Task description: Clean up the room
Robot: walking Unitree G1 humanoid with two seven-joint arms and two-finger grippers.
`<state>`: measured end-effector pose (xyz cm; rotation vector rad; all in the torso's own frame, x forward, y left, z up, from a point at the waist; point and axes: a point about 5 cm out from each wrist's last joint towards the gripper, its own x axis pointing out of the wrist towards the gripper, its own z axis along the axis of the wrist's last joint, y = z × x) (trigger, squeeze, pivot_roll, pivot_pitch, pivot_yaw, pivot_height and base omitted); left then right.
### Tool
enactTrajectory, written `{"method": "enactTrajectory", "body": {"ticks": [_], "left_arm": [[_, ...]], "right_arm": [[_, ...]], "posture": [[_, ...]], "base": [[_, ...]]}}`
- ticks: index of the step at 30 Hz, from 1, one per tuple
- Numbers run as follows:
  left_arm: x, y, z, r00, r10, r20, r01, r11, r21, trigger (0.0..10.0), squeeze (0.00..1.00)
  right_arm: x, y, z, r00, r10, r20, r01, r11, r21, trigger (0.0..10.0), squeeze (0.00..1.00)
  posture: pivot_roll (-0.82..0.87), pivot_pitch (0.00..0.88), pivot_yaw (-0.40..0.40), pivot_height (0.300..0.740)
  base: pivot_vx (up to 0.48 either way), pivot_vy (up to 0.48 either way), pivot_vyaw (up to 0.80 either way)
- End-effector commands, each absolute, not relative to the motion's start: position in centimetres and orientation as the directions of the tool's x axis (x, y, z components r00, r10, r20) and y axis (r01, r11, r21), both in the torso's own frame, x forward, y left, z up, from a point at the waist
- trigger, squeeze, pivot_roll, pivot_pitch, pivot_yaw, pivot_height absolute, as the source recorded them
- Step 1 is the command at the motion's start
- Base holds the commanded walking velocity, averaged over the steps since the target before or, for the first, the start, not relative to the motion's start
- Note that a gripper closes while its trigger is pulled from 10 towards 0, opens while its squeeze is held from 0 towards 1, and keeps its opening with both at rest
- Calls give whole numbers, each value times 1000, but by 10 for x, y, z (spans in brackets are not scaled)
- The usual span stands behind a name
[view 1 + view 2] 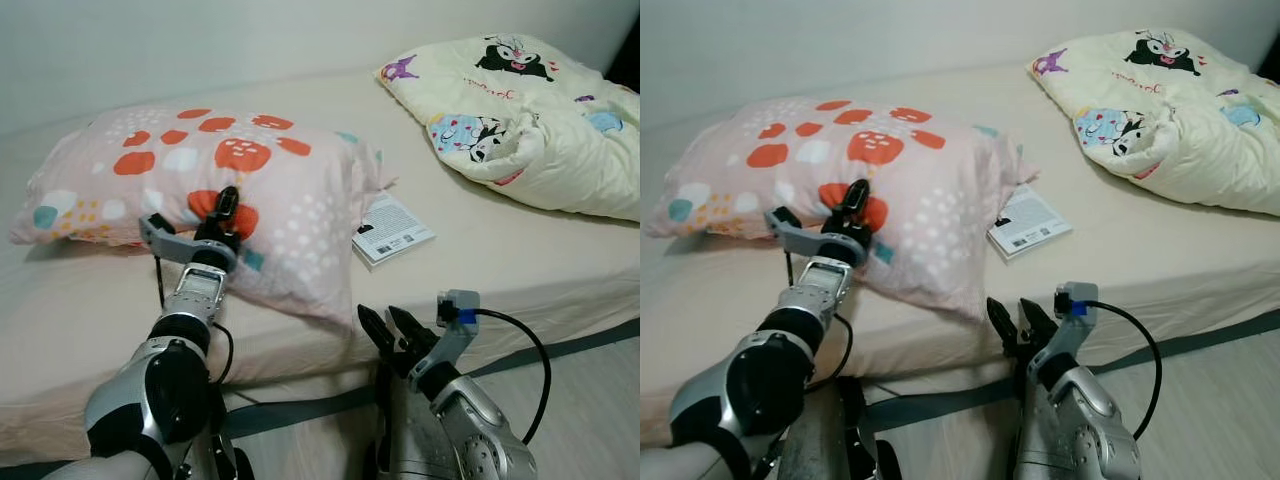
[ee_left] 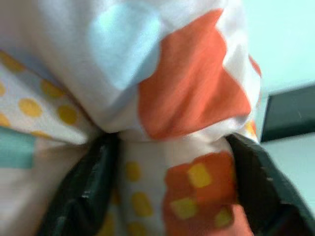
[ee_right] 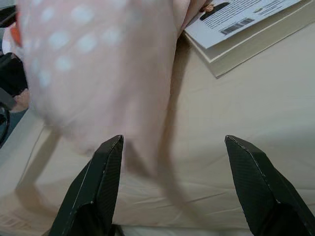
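Nearest you: right gripper [image 1: 390, 328], low at the bed's front edge, jaws spread and empty; from its wrist view the pillow's near corner hangs just ahead between the fingers [image 3: 101, 182], not touched. Next: left gripper [image 1: 222, 212], reaching out over the bed [image 1: 90, 320], jaws pinching a fold of the pillow [image 1: 250, 190] on its near face; the wrist view shows cloth bunched between both fingers [image 2: 83, 191]. Pillow: pink with orange and white patches, lying on the mattress with its long axis running across your view, from your left toward the centre, near corner drooping toward the edge. So the left arm holds the middle-left of it, and the right arm is the nearer one to the free right-hand corner, which lies forward and a little left of its jaws. Beyond that corner: a book [image 1: 392, 230], flat on the sheet, partly tucked under the pillow's end. Farthest, to your right: a cream cartoon-print quilt [image 1: 520, 110], crumpled.
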<state>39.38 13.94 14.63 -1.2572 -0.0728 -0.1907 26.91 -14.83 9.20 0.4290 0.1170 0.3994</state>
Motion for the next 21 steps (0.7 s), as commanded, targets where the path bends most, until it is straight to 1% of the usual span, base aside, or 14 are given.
{"method": "enactTrajectory", "body": {"ticks": [1,4,6,9,18,21], "left_arm": [[394,119,147,966,-200,167,220,288,-932,0,0],[394,118,149,964,-207,166,226,314,-922,0,0],[394,118,149,964,-207,166,226,314,-922,0,0],[397,121,155,966,-190,174,230,335,-914,0,0],[402,128,168,968,-144,204,242,333,-911,0,0],[405,134,178,962,-123,244,272,333,-903,0,0]], "right_arm": [[266,-147,89,915,401,-38,-342,824,452,10000,0],[267,-147,90,916,400,-39,-341,824,453,10000,0],[267,-147,90,916,400,-39,-341,824,453,10000,0],[271,-146,91,913,405,-35,-348,823,450,10000,0],[279,-143,95,912,409,-24,-357,823,443,10000,0],[283,-141,94,912,410,-33,-357,828,433,10000,0]], "posture": [[-205,281,51,440],[-204,278,50,440],[-204,278,50,440],[-194,251,50,440],[-194,227,54,440],[-193,194,56,440]], "base": [[0,0,0],[0,0,0],[0,0,0],[0,0,0],[0,0,0],[0,0,0]]}}
